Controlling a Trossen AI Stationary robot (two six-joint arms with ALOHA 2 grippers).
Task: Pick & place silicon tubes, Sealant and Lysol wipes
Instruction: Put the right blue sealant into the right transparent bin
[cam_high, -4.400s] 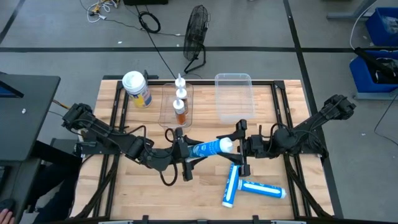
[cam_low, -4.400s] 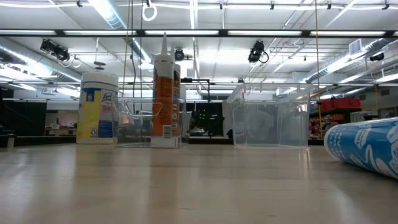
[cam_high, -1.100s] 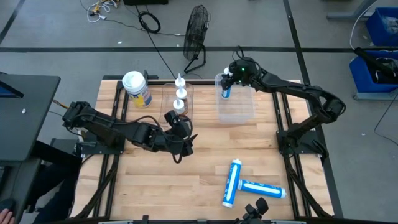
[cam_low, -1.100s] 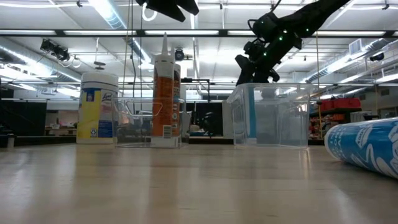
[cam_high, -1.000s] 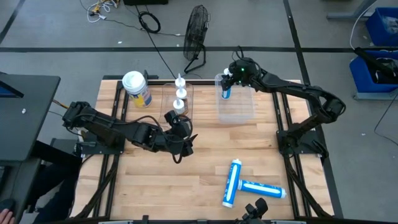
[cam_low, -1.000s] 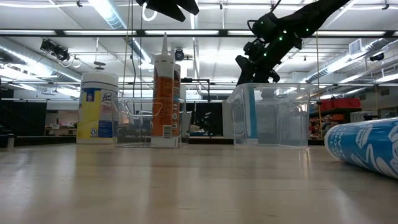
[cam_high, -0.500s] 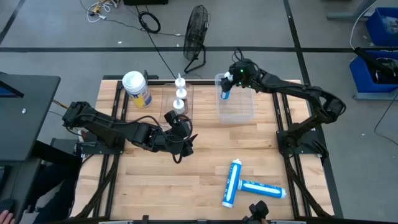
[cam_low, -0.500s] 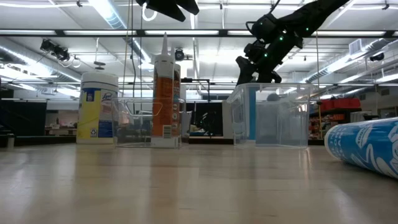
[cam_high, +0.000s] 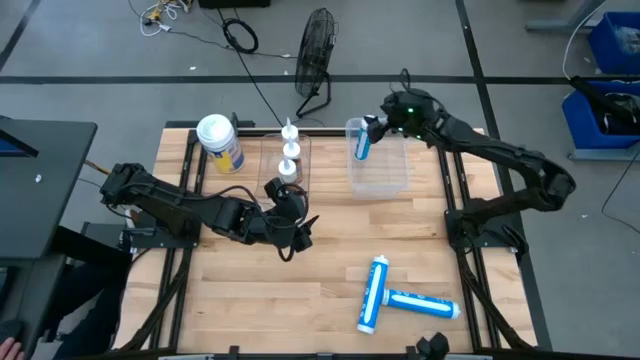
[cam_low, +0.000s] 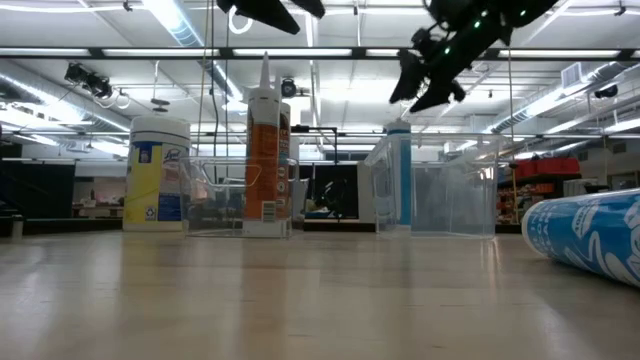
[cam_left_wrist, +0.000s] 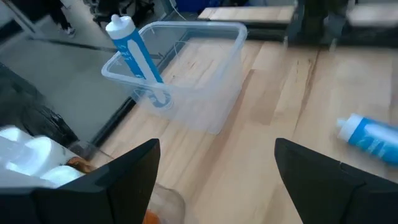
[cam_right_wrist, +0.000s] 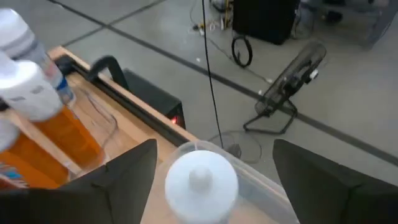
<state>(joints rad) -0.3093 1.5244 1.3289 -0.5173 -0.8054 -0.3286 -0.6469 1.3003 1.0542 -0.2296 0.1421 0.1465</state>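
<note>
1. The right end effector (cam_high: 376, 127) hung above the far left corner of the clear rectangular plastic bin (cam_high: 392, 172), at about one o'clock on the wooden tabletop (cam_high: 330, 270); its fingers were spread apart and held nothing.
2. A slim blue silicone tube with a white cap (cam_high: 361, 143) stood leaning inside that bin against its left wall, cap up, just below the spread fingers and apart from them.
3. The left end effector (cam_high: 300, 235) hovered over mid-tabletop, fingers spread wide and empty, near the front edge of a narrow clear tray (cam_high: 270, 170).
4. That tray held orange sealant tubes with white nozzles (cam_high: 289, 165), upright, close to the far edge.
5. The Lysol wipes canister with a white lid and yellow-and-blue label (cam_high: 220, 143) stood at eleven o'clock, beside the tray and near the far left edge.
6. Two more blue tubes lay at five o'clock (cam_high: 374, 291) (cam_high: 423, 303), touching in a V near the front edge.
7. Bare wood lay open between the arms and across the left front.
</note>
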